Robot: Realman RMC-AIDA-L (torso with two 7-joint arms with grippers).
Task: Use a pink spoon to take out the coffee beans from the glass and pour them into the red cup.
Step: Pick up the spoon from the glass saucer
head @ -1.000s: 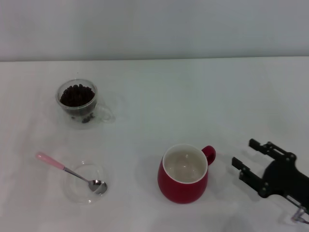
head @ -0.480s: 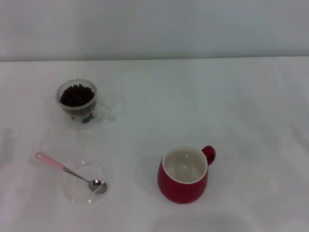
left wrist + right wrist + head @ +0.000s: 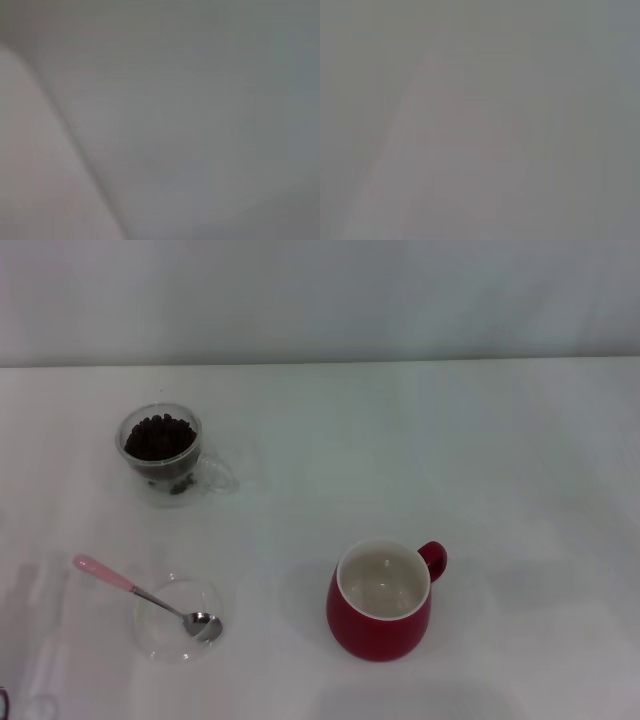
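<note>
In the head view the pink spoon lies with its metal bowl in a shallow clear glass dish at the front left, its pink handle pointing back left. The glass, holding the coffee beans, stands at the back left. The red cup stands upright at the front centre, its inside white and bare, its handle to the right. Neither gripper shows in the head view. The left wrist view shows a slanting edge between a pale and a grey surface, the right only blurred grey.
The white table ends at a pale wall at the back. A faint shadow lies on the table at the front left corner.
The right gripper, open at the front right a second ago, has left the head view. A faint shadow has appeared at the front left. The objects have not moved.
</note>
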